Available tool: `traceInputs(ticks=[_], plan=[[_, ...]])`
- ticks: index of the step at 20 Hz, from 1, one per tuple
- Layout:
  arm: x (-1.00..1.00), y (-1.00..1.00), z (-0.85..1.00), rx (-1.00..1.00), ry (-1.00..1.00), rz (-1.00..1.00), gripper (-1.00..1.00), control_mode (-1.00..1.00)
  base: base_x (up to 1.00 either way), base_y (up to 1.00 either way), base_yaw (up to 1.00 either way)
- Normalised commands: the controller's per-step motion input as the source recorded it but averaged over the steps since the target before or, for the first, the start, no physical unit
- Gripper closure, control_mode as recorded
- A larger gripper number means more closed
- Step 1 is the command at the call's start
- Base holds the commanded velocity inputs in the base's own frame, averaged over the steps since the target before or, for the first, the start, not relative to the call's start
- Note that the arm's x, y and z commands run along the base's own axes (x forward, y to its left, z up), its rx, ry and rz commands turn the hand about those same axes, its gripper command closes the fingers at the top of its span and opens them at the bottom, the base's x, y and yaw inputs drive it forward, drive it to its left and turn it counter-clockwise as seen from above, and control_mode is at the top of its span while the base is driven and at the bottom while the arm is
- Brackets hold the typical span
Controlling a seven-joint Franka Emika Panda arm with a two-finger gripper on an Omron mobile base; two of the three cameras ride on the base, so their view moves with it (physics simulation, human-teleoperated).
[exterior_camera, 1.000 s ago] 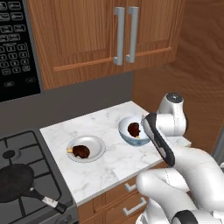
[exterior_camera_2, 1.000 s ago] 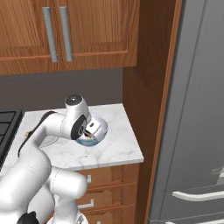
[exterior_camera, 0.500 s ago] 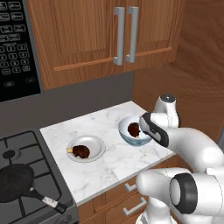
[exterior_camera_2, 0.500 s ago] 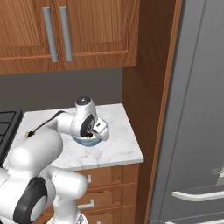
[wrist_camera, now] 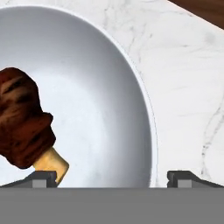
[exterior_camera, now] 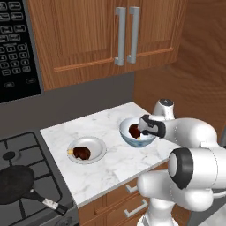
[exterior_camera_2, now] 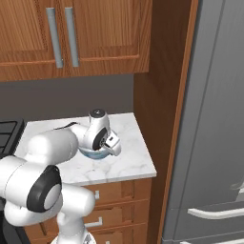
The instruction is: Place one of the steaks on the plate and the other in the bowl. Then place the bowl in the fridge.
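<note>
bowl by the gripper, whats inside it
One steak lies inside the bowl, its orange-yellow end toward the open gripper. The bowl's right side in the left base view is partly hidden by the arm.

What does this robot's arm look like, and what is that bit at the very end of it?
The arm is a chain of fat, glossy white rounded shells with dark grey-black discs at the joints. No loose cables show. At its tip sits the end effector, a dark block with a white body behind it and two small dark grey finger tips.
</note>
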Motion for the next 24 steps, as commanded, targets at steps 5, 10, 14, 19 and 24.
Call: traceInputs(ticks=[5,10,14,19,24], plan=[[0.0,0.01,-0.29,0.0,0.0,0.0,1.0,-1.0,0.0,0.0,0.0],[0.0,0.12,-0.14,0.0,0.0,0.0,1.0,-1.0,0.0,0.0,0.0],[-0.02,0.13,-0.02,0.0,0.0,-0.04,1.0,-1.0,0.0,0.0,0.0],[-0.6,0.06,0.05,0.0,-0.01,-0.17,1.0,-1.0,0.0,0.0,0.0],[-0.46,0.01,0.28,0.0,0.0,-0.29,1.0,-1.0,0.0,0.0,0.0]])
